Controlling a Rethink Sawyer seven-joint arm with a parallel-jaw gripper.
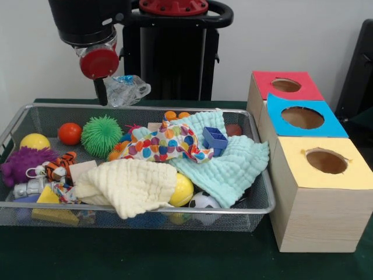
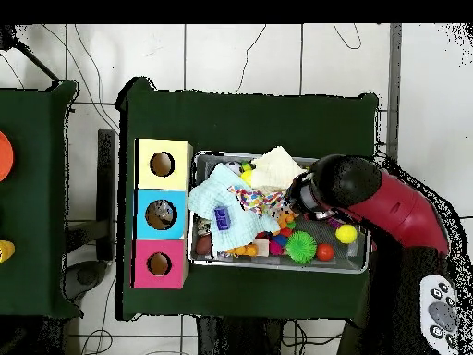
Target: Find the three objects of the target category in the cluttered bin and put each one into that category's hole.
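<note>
The wire mesh bin (image 1: 145, 209) stands on the green table, full of toys and cloths; it also shows in the overhead view (image 2: 277, 266). My gripper (image 1: 112, 88) hangs above the bin and is shut on a crumpled clear water bottle (image 1: 129, 90) with a pale blue band, held in the air. One black finger (image 1: 101, 92) shows left of the bottle. In the overhead view the red arm (image 2: 388, 208) covers the gripper and the bottle. No other bottle shows among the clutter.
Three wooden boxes with round holes stand beside the bin: red top (image 1: 306, 87), blue top (image 1: 274, 108), yellow top (image 1: 291, 166). In the bin lie a green spiky ball (image 1: 101, 135), orange ball (image 1: 70, 133), purple fuzzy toy (image 1: 23, 160), cream cloth (image 1: 131, 184), mint cloth (image 1: 233, 163), dotted cloth (image 1: 163, 143).
</note>
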